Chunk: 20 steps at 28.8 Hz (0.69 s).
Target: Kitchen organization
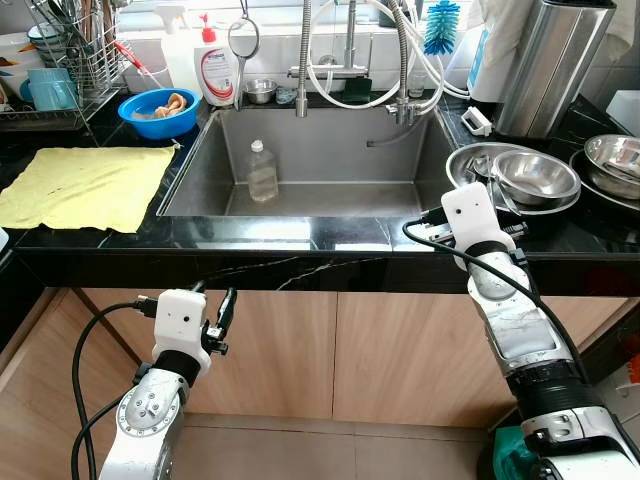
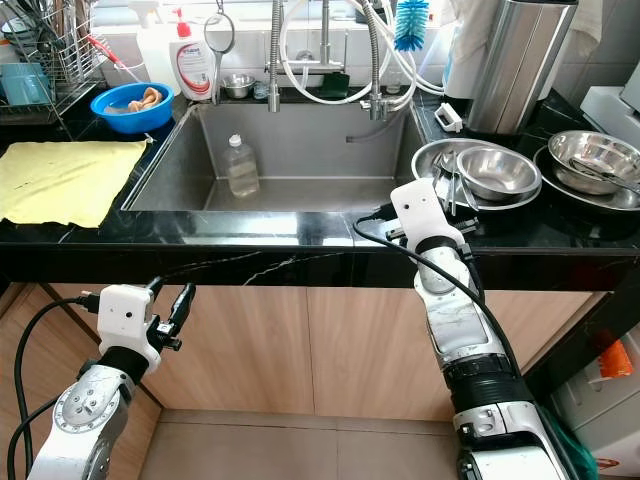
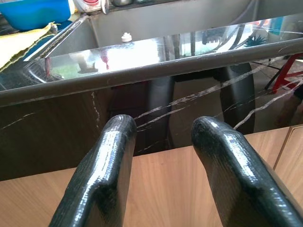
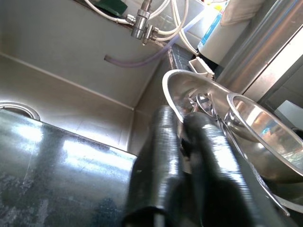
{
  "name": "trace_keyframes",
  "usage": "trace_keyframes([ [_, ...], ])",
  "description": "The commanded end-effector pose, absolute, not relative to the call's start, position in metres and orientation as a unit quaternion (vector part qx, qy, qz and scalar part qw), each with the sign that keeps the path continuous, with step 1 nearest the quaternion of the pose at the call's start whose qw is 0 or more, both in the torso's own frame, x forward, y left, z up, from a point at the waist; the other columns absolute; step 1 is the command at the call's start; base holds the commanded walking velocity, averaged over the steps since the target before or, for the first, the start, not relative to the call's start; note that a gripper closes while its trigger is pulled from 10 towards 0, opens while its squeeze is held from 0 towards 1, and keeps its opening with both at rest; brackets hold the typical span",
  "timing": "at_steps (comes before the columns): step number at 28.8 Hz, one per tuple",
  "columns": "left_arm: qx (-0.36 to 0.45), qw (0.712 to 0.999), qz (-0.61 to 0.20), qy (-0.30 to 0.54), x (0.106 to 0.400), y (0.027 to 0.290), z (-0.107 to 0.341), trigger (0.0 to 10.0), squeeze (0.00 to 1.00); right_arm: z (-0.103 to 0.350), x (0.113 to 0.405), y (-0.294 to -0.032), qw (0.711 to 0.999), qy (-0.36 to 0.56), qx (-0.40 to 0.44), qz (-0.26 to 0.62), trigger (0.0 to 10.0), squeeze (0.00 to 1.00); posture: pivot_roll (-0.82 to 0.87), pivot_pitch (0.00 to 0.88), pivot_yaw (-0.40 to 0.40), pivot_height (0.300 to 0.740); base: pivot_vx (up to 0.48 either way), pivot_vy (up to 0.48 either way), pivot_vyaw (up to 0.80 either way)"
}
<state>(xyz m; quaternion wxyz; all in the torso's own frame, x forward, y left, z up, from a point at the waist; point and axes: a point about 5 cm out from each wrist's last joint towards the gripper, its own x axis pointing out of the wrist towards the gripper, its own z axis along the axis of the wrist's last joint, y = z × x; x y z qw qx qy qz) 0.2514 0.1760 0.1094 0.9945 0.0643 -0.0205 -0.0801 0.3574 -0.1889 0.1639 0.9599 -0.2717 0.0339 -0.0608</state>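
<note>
Your right gripper (image 4: 182,127) is up on the counter (image 1: 300,232) just right of the sink (image 1: 330,150), fingers pressed nearly together with only a thin gap, tips at the near rim of the steel plate (image 1: 470,160). Can't tell if they're actually pinching that rim or only touching it. The plate holds a steel bowl (image 1: 535,175) plus what look like a couple of utensils beside it. Further right there's a second stack, another bowl (image 1: 615,155) sitting in a dish.

Inside the sink you've got one clear plastic bottle (image 1: 263,172) standing upright against the far-left part of the basin, white cap on. Nothing else down there that I can make out.

Left of the sink, at the far edge, a blue bowl (image 1: 158,112) with some pale bits in it, can't say what exactly. Next to it a soap bottle (image 1: 216,68) with a red pump. A yellow cloth (image 1: 85,185) lies flat on the left counter, and the rack (image 1: 70,60) behind it holds a teal mug (image 1: 50,88) and utensils.

Your left gripper (image 1: 222,320) hangs low in front of the wood cabinet (image 1: 300,350), below the counter edge, fingers (image 3: 106,161) spread apart and holding nothing.
</note>
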Motion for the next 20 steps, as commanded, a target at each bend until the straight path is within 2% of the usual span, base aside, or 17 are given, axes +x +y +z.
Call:
trace_keyframes([
  [1, 0.065, 0.995, -0.079, -0.008, 0.252, 0.179, 0.107, 10.0, 0.00, 0.169, 0.360, -0.188, 0.963, 0.024, -0.262, -0.063, 0.0, 0.00, -0.06, 0.000, 0.043, 0.732, 0.000, 0.000, 0.00],
  [12, 0.064, 0.995, -0.079, -0.008, 0.252, 0.178, 0.106, 10.0, 0.00, 0.181, 0.362, -0.188, 0.964, -0.011, -0.256, -0.076, 0.0, 0.00, -0.06, 0.000, 0.042, 0.732, 0.000, 0.000, 0.00],
  [20, 0.062, 0.995, -0.076, -0.009, 0.252, 0.178, 0.106, 10.0, 0.00, 0.200, 0.363, -0.185, 0.964, -0.077, -0.240, -0.089, 0.0, 0.00, -0.06, 0.000, 0.036, 0.732, 0.000, 0.000, 0.00],
])
